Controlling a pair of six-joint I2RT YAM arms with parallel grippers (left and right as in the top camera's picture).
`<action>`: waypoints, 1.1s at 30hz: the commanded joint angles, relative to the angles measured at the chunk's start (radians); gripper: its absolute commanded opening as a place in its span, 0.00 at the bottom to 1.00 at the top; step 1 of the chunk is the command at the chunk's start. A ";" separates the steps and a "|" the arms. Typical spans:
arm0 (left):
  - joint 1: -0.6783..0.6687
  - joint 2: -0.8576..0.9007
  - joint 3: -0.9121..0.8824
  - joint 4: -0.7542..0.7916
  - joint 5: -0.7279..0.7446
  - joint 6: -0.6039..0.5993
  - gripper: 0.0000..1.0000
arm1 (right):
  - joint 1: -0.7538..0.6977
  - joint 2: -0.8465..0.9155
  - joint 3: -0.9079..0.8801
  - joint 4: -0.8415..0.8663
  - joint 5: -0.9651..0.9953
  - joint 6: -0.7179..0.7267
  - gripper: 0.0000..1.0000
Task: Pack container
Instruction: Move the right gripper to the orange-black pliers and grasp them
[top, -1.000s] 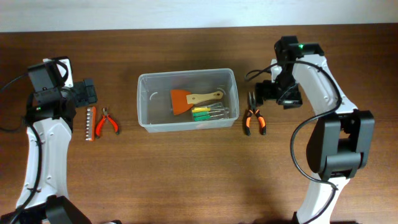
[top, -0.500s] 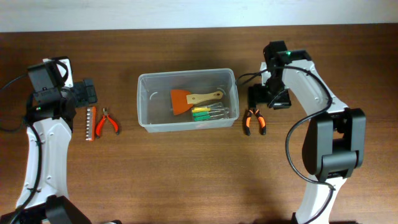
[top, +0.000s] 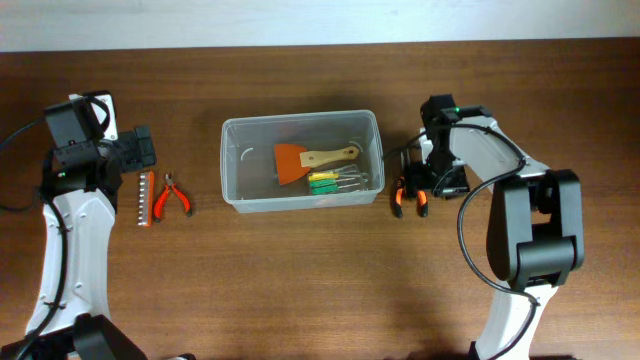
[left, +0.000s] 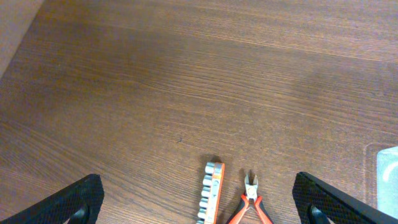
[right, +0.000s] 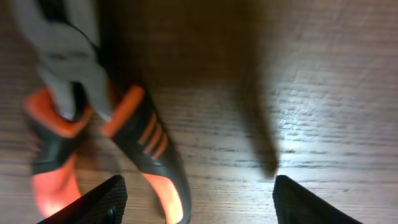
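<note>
The clear plastic container (top: 232, 160) stands mid-table. It holds an orange scraper with a wooden handle (top: 312, 159) and a small case of green and yellow screwdrivers (top: 338, 181). Orange-and-black pliers (top: 409, 196) lie right of it and show in the left half of the right wrist view (right: 146, 162). My right gripper (top: 418, 178) is open, low over the pliers, with one handle between its fingers (right: 196, 202). My left gripper (top: 140, 150) is open above the table (left: 196, 202). Red cutters (top: 172, 195) and a socket rail (top: 146, 198) lie below it; both show in the left wrist view, the rail (left: 211, 193) left of the cutters.
The table's far edge meets a pale wall (top: 300, 20). Bare wood lies in front of the container and tools (top: 300, 290). A corner of the container shows at the right edge of the left wrist view (left: 388, 180).
My right gripper has moved left and down from beside the container's right end to just over the orange-and-black pliers. The left arm has not moved.
</note>
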 joint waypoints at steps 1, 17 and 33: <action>0.003 0.003 0.021 0.002 -0.011 0.016 0.99 | -0.002 -0.003 -0.030 0.019 0.022 -0.001 0.74; 0.003 0.003 0.021 0.002 -0.011 0.016 0.99 | 0.000 -0.003 -0.051 0.055 0.022 -0.020 0.34; 0.003 0.003 0.021 0.002 -0.011 0.016 0.99 | -0.001 -0.003 -0.051 0.074 0.023 -0.018 0.07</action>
